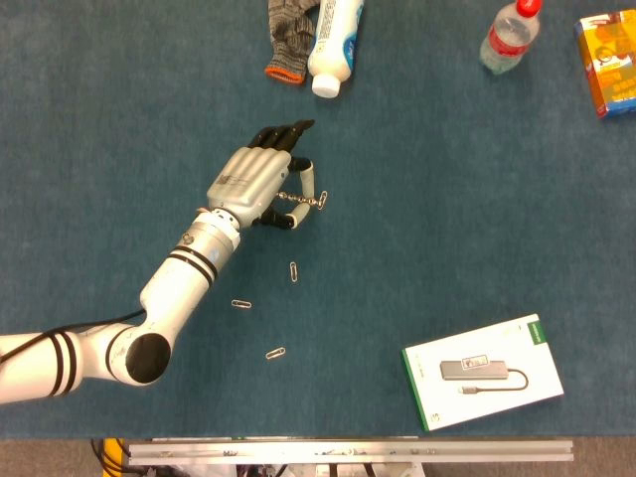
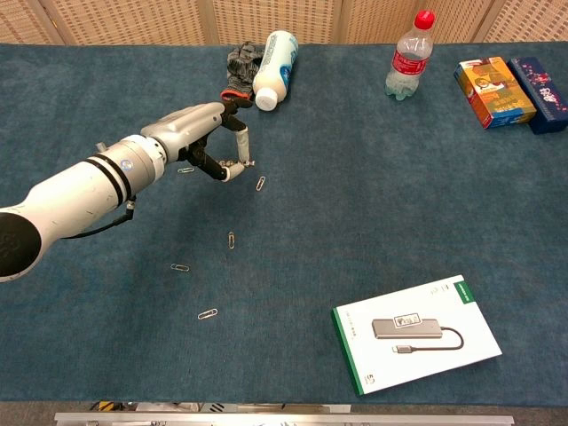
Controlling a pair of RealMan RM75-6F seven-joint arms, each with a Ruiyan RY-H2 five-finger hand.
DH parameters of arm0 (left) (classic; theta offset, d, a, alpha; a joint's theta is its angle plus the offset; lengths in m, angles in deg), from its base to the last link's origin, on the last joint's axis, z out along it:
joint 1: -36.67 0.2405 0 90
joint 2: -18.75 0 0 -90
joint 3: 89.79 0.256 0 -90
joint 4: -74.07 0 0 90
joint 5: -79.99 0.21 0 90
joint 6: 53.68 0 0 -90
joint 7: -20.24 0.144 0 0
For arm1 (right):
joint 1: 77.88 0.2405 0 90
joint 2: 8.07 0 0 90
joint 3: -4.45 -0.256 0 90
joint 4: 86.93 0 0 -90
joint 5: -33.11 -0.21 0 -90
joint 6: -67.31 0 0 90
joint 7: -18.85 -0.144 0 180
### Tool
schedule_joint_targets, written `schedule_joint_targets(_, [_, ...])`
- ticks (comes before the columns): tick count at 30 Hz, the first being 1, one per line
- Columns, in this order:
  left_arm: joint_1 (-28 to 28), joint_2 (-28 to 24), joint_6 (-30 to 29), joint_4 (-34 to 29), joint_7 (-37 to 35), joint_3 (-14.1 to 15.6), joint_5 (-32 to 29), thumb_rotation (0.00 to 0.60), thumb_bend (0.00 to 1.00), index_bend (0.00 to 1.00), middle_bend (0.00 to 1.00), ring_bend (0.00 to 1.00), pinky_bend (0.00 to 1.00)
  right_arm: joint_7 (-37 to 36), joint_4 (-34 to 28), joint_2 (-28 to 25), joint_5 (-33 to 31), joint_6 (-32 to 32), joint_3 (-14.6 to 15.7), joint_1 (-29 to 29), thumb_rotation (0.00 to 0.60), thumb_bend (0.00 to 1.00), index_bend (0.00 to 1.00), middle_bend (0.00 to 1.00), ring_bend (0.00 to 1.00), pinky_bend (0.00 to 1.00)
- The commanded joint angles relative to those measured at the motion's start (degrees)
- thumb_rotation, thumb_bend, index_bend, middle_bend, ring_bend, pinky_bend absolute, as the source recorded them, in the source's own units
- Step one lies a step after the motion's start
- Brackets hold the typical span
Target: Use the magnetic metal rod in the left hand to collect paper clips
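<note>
My left hand (image 1: 260, 182) (image 2: 197, 131) pinches a thin beaded metal rod (image 1: 298, 199) (image 2: 238, 163) between thumb and a finger, low over the blue cloth. The rod points right, and in the head view its tip reaches a paper clip (image 1: 322, 200) (image 2: 260, 183); I cannot tell whether they touch. Three more paper clips lie loose nearer the front: one (image 1: 293, 270) (image 2: 231, 240) below the hand, one (image 1: 240, 304) (image 2: 180, 267) further left, one (image 1: 275, 353) (image 2: 208, 313) closest to the front. The right hand shows in neither view.
A white bottle (image 1: 333, 45) lies next to a grey glove (image 1: 288, 35) at the back. A water bottle (image 1: 509, 35) and an orange box (image 1: 608, 65) stand at the back right. A white box (image 1: 482, 371) picturing a USB hub lies at the front right.
</note>
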Motion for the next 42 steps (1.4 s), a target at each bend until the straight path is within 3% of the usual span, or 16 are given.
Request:
schedule_joint_targets(1, [-0.43, 0.69, -0.07, 1.0, 0.31, 0.01, 0.2, 0.6, 0.38, 0.64, 0.0, 0.0, 0.0, 0.0, -0.02, -0.03, -0.05, -0.02, 0.0, -0.05, 0.6, 0.12, 0.38, 0.4, 0.29, 0.44])
schedule_joint_targets(42, [-0.89, 3.27, 3.07, 9.9, -1.88, 0.19, -1.58, 0.6, 0.38, 0.64, 0.0, 0.0, 0.0, -0.01, 0.11, 0.23, -0.27, 0.45, 0.04, -0.11, 0.6, 0.12, 0.38, 0.4, 0.29, 0.44])
